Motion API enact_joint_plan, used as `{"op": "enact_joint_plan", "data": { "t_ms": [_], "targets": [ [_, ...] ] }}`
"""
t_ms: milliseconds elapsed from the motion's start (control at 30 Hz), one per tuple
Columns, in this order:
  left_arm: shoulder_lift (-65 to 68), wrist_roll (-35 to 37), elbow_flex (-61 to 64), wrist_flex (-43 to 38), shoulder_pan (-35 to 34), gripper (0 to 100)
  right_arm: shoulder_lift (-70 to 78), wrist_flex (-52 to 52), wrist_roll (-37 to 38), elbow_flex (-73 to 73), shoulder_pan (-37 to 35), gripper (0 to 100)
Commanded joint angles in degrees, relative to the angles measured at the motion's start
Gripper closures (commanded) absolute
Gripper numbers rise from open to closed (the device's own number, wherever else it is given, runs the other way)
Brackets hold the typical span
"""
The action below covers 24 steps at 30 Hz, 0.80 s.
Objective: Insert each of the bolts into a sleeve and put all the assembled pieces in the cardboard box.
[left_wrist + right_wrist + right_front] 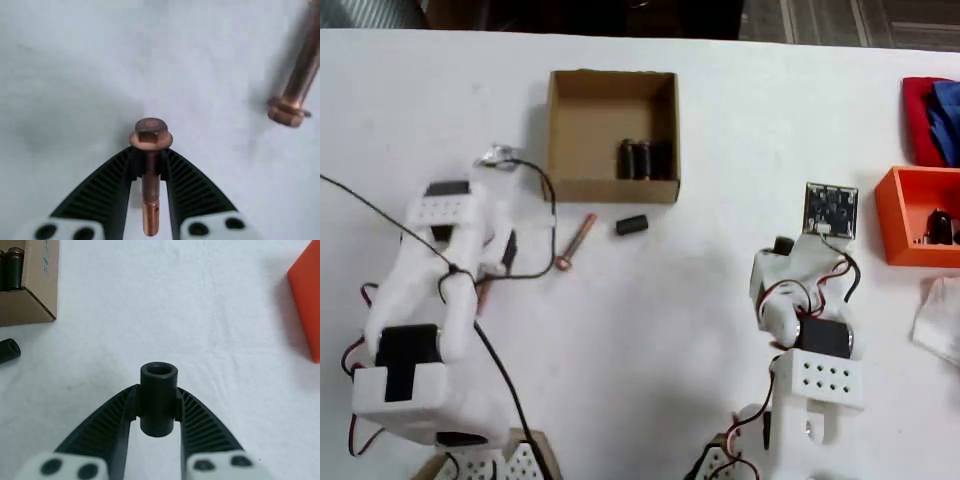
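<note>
While the left gripper (pixel 150 161) clamps a bolt (pixel 150 134) by its shank near the table's (pixel 650 340) left edge and the right gripper (pixel 157 407) pinches a sleeve (pixel 158 376) nearer the right edge, meet mid-table, line up both axes, feed the tip in slowly, no forcing.

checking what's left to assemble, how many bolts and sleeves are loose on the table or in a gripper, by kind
bolts: 2, held bolt in left gripper, loose bolt on table
sleeves: 2, held sleeve in right gripper, loose sleeve on table
total: 4
</note>
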Motion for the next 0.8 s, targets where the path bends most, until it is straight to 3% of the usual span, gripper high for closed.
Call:
{"op": "enact_joint_plan", "data": {
  "t_ms": [0,167,333,600,767],
  "targets": [
    [-3.08,7.12,2.15,-7.38,-0.35,97,-1.80,-1.01,-0.44,-0.18,0.22,97.8],
    [-2.99,8.44,2.51,-11.08,-0.35,95,-1.80,-1.01,-0.44,-0.18,0.22,97.8],
    [-2.90,8.44,2.59,-11.08,-0.35,85,-1.80,-1.01,-0.44,-0.18,0.22,97.8],
    [-2.90,8.09,2.15,-11.08,-0.35,85,-1.80,-1.01,-0.44,-0.18,0.22,97.8],
    [-2.46,3.08,4.00,-14.59,-0.35,85,-1.80,-1.01,-0.44,-0.18,0.22,97.8]
  ]
}}
